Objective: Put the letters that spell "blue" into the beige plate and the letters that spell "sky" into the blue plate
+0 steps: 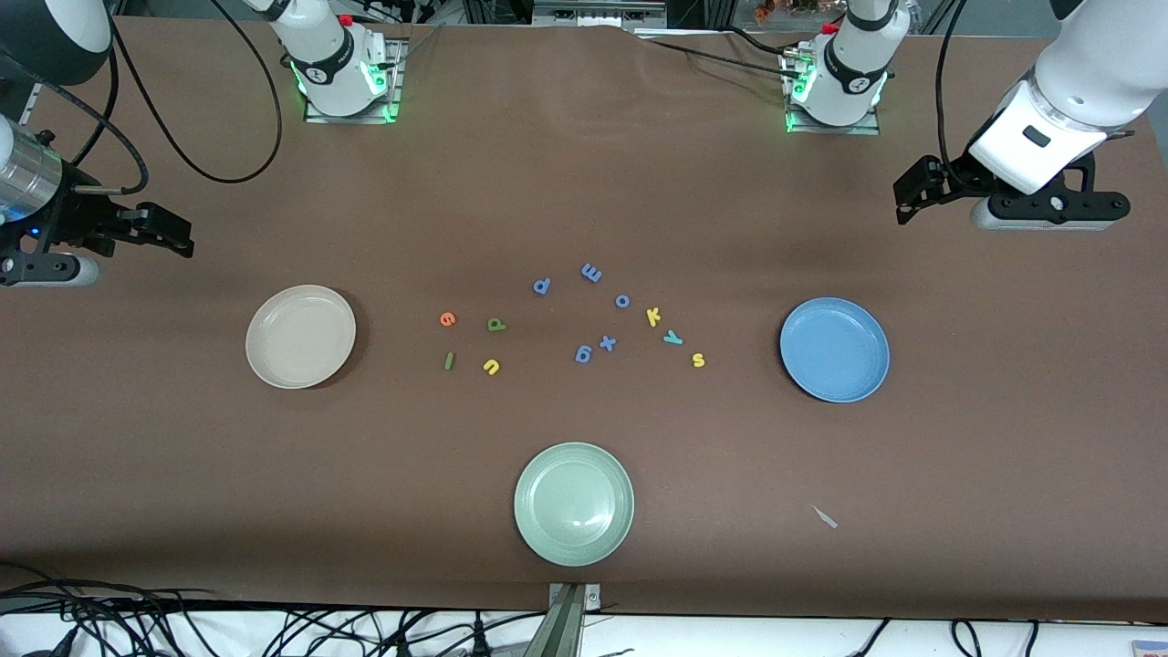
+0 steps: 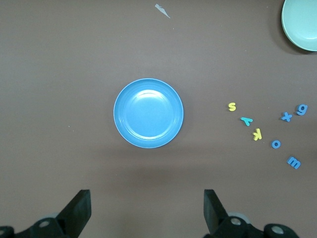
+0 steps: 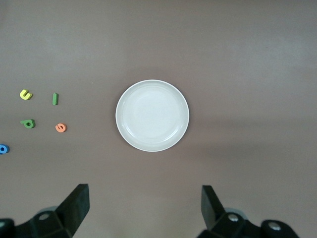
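The orange e (image 1: 447, 318), olive b (image 1: 495, 324), dark green l (image 1: 449, 361) and yellow u (image 1: 491, 367) lie on the table beside the beige plate (image 1: 300, 336), which holds nothing. The yellow k (image 1: 653, 317), teal y (image 1: 672, 338) and yellow s (image 1: 698, 359) lie beside the bare blue plate (image 1: 834, 349). My left gripper (image 1: 912, 196) hangs open over bare table at its own end, the blue plate (image 2: 148, 113) showing between its spread jaws. My right gripper (image 1: 173, 233) hangs open over bare table at the right arm's end, framing the beige plate (image 3: 152, 115).
Several blue-purple letters (image 1: 591, 272) lie between the two letter groups. A pale green plate (image 1: 574, 504) sits near the front edge. A small paper scrap (image 1: 825, 517) lies nearer the front camera than the blue plate. Cables run along the front edge.
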